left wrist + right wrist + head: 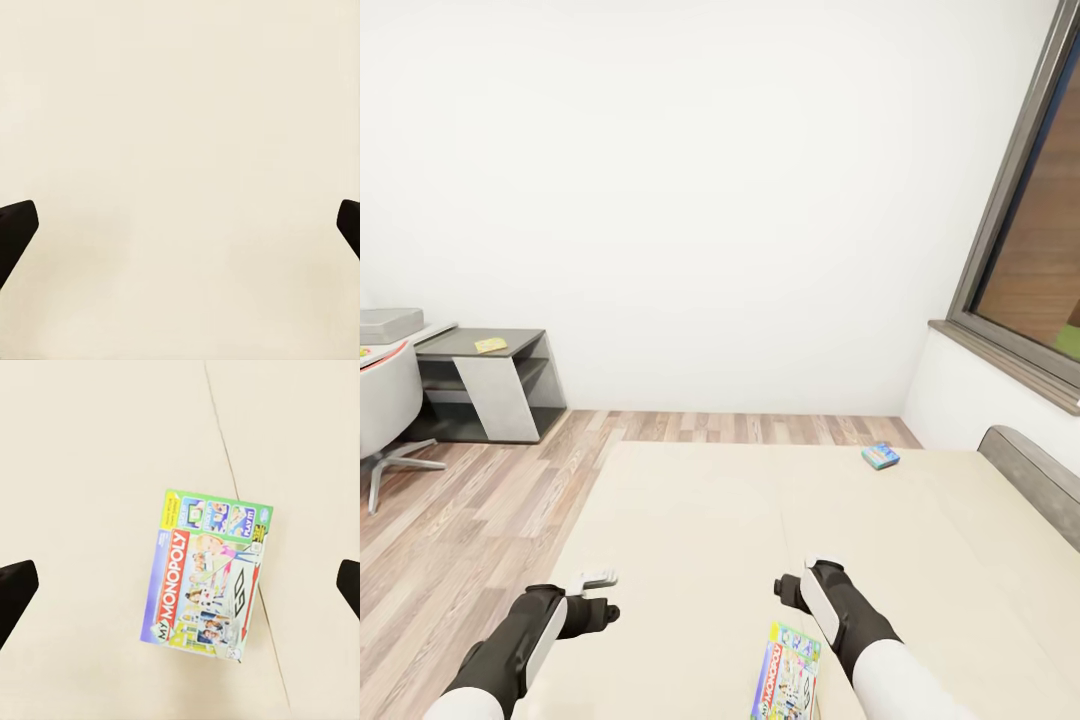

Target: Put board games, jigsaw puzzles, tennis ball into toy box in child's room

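A colourful Monopoly game box (788, 672) (211, 578) lies flat on the bed's cream mattress (710, 530), near its front edge. My right gripper (797, 590) (182, 585) hovers open above it, its dark fingertips (16, 589) wide apart on either side of the box. A second, small blue game box (880, 456) rests far back on the mattress to the right. My left gripper (592, 608) (180, 229) hangs open over bare mattress. At the far left stands the desk (460, 345), with a pale grey toy box (388, 323) and a flat yellow sheet (490, 345) on it.
A grey chair (385, 400) with a red rim stands in front of the desk. Wood-plank floor (480, 500) runs between desk and bed. A window (1040, 250) is on the right wall, and the bed's grey padded edge (1040, 480) sits below it.
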Robot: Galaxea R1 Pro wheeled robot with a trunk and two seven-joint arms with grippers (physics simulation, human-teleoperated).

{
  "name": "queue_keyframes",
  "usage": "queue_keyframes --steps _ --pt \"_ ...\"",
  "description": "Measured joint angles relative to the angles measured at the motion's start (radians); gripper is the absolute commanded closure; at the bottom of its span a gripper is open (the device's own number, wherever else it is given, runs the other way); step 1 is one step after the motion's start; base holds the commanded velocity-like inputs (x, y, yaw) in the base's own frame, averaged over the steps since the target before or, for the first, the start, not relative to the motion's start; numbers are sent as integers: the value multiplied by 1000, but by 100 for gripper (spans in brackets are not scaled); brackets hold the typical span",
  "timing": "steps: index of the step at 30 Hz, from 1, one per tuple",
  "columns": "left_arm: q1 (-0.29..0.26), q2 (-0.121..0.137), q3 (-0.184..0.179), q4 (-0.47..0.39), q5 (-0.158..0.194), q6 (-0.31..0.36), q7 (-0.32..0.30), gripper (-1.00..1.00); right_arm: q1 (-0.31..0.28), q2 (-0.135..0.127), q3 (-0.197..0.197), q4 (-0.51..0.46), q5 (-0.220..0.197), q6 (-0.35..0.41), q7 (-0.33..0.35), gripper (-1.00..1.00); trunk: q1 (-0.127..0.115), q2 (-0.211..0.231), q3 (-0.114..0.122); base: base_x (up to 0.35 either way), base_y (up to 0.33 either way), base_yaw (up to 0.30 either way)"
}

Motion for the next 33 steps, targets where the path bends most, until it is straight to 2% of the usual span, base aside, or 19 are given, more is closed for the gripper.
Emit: queue_keyframes --steps 33 --pt "0 0 -1 -31 0 31 -1 -100 0 -1 0 3 -4 0 0 -100 0 0 -52 0 0 0"
